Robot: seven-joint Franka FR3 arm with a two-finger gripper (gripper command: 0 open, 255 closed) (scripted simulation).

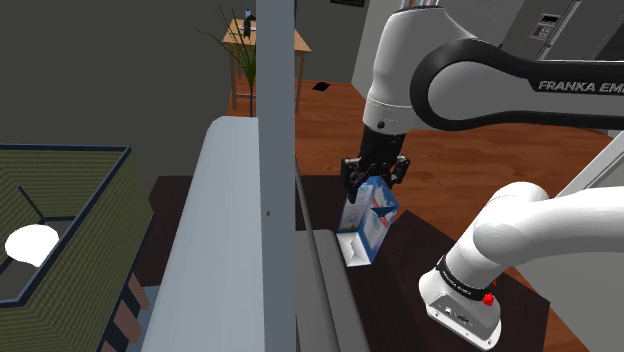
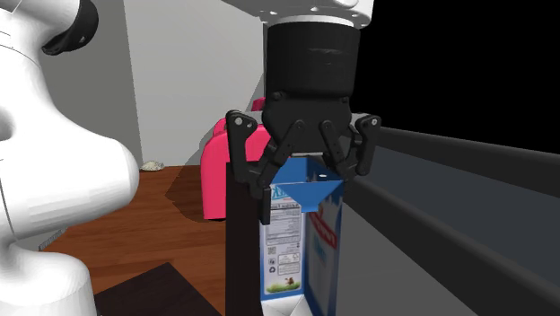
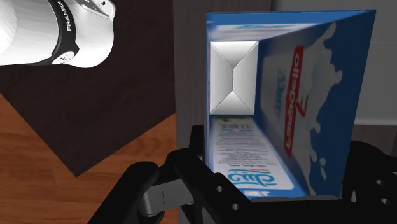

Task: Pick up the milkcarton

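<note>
- The gripper (image 2: 303, 177) was clamped on the top of the milk carton (image 2: 296, 242); the carton leaned, its base at the dark tabletop (image 1: 400, 300).
- The grasp seemed made; the next move called for a straight, steady lift.

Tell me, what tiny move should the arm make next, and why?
Probably lift straight up. The gripper sits over the top of the carton, its fingers seemingly pressed against both sides, and the carton seems to rest on the dark table. A slow rise would test the hold.
</note>
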